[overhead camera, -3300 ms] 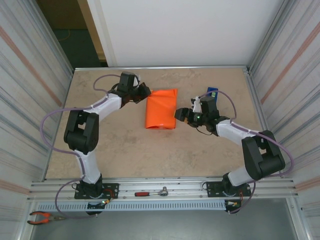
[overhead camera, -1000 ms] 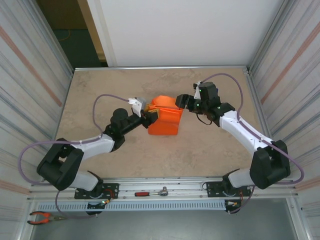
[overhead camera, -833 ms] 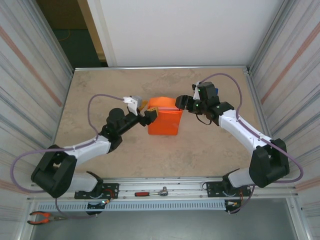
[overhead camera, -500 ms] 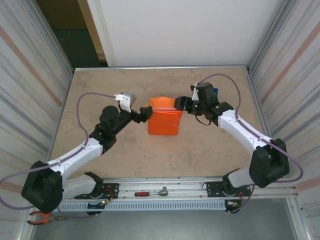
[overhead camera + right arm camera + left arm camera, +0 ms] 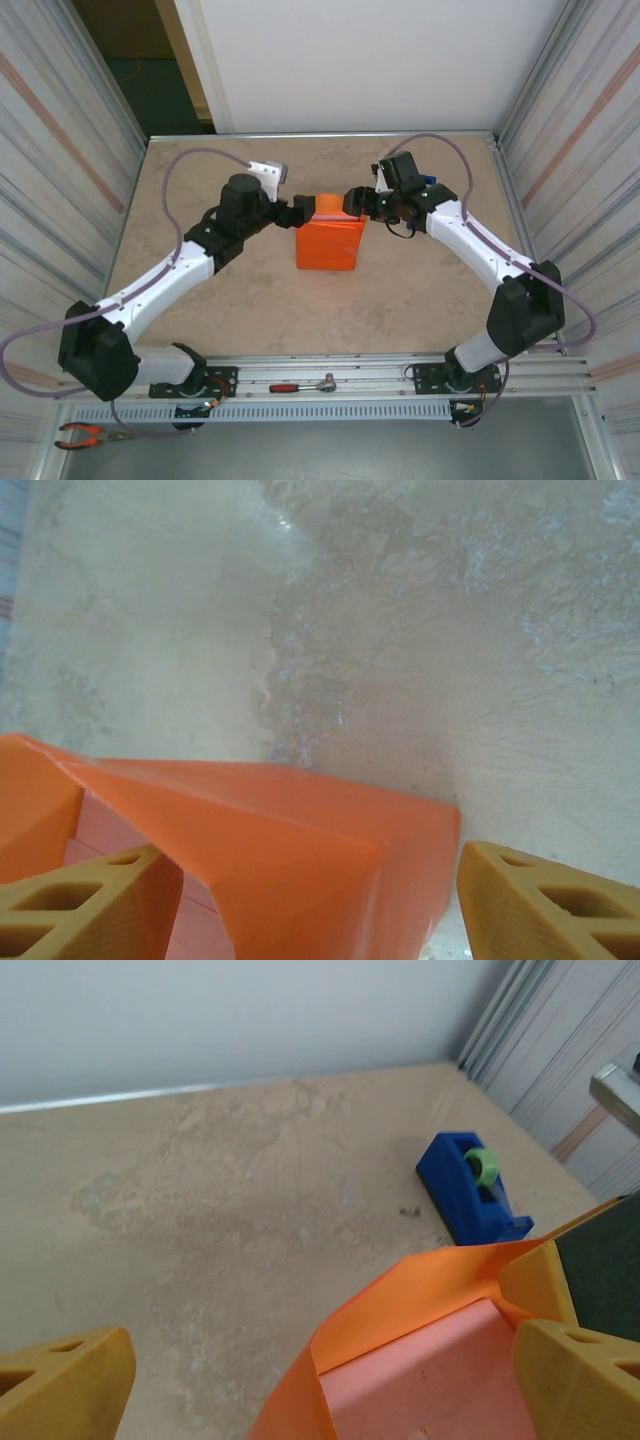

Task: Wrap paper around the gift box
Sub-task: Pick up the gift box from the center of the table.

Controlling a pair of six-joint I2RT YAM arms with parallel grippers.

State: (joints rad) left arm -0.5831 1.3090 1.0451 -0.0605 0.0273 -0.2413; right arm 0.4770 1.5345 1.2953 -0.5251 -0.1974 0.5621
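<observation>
The gift box [image 5: 420,1392] sits mid-table [image 5: 250,300], wrapped in orange paper [image 5: 328,245] that is open at the far end, where the box's pink face shows. Your left gripper [image 5: 302,211] is at that end's left corner, fingers spread wide. Your right gripper [image 5: 355,200] is at the right corner, fingers spread astride the folded paper; whether they touch it is unclear.

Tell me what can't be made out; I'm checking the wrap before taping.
- Left wrist: gift box, cut off by bottom edge, rest under paper.
- Top external: paper's far folds, hidden by left end effector and right end effector.
- Top external: tape dispenser, mostly behind right arm.
</observation>
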